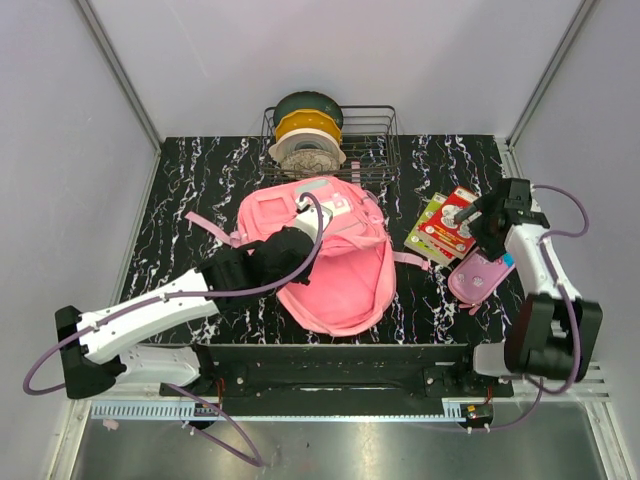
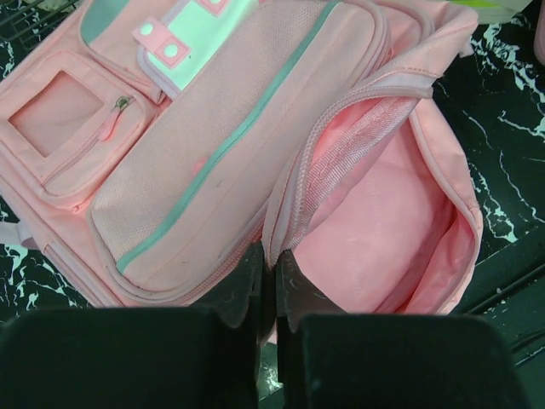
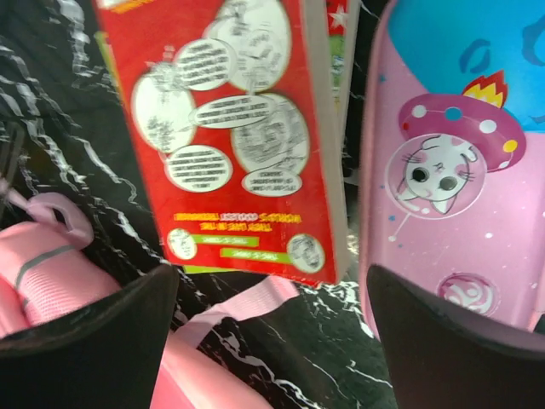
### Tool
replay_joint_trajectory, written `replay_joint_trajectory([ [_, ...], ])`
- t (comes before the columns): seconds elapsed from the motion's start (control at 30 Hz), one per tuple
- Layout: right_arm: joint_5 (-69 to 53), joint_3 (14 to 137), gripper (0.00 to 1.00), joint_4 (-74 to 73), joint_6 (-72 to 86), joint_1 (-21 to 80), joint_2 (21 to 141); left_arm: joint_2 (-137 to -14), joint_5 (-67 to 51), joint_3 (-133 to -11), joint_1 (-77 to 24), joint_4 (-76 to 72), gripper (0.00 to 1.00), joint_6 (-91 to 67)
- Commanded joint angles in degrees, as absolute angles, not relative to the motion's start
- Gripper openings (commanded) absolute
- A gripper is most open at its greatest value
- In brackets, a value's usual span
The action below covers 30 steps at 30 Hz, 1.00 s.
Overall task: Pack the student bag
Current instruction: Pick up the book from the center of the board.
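Counted on table [image 1: 190, 170]: 1 bag [image 1: 340, 275], 2 books, 1 case [image 1: 480, 278], 1 basket [image 1: 380, 130], 2 arms.

Bag: pink, biggest item. Lies flat mid-table, just in front of basket, between the 2 arms. Front faces up, w/ zip pockets and white/pale-green patches. Main compartment unzipped, mouth gaping, pink lining on show in L wrist view. 1 strap [image 3: 238, 311] trails off its R side toward books.

L gripper [image 2: 271, 256]: reaches in over bag from L. Fingers pressed together, pinched on rim of bag's open mouth, beside front panel.

R gripper [image 3: 271, 277]: fingers spread wide, gripping nothing. Hangs above R-side items. 1 finger [image 3: 94, 341] over strap and bare table, other over case.

Books: 1 red [image 1: 455, 215], 1 green [image 1: 432, 228], side by side and overlapping, R of bag, apart from it. Red cover w/ white speech bubbles fills R wrist view.

Case: pink w/ blue end, cartoon cat print. Just beside books, nearer R arm base.

Basket: wire, at far edge. Holds 3 dishes [image 1: 308, 140] in a row: 1 green, 1 yellow, 1 white, white nearest bag.
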<state>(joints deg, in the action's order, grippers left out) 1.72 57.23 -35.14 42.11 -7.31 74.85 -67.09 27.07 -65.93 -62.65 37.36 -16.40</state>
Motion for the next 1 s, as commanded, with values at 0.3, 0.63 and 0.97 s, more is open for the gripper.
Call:
replay_joint_trajectory([
  [0.3, -8.4, 56.3, 0.98, -22.2, 38.8, -14.1, 85.1, -62.2, 32.4, -68.2, -62.1, 36.2, 0.00, -17.8],
  [0.63, -9.4, 50.5, 0.97, -18.7, 39.2, -14.3, 84.9, -61.3, 32.0, -67.7, -62.1, 36.4, 0.00, -18.3],
  [0.97, -13.8, 46.0, 0.74, -10.4, 41.0, -14.4, 86.5, -60.9, 31.6, -67.5, -62.1, 36.9, 0.00, -18.7],
])
